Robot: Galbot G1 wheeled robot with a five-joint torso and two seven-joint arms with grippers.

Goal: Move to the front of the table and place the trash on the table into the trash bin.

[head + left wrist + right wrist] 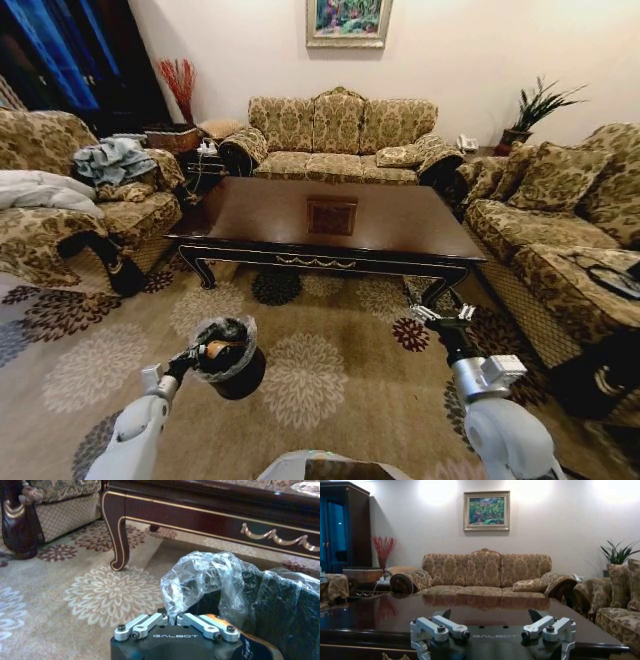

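Three patterned sofas are ringing one dark glossy table (pixel 390 225), its top lying bare. One black bin (pixel 232 362) with crinkled liner is hanging from the left gripper (pixel 174 618), pinched shut on its rim; an orange-tan item is sitting inside. Right gripper (pixel 493 622) is hovering spread before the table's edge.

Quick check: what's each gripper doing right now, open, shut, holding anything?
Left gripper: shut on the trash bin liner, bin held above the carpet.
Right gripper: open, holding nothing, facing the table.

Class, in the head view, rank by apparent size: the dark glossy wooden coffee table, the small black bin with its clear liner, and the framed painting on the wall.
1. Dark glossy wooden coffee table.
2 and 3. Small black lined bin and framed painting look similar; the bin is much nearer, so unranked.
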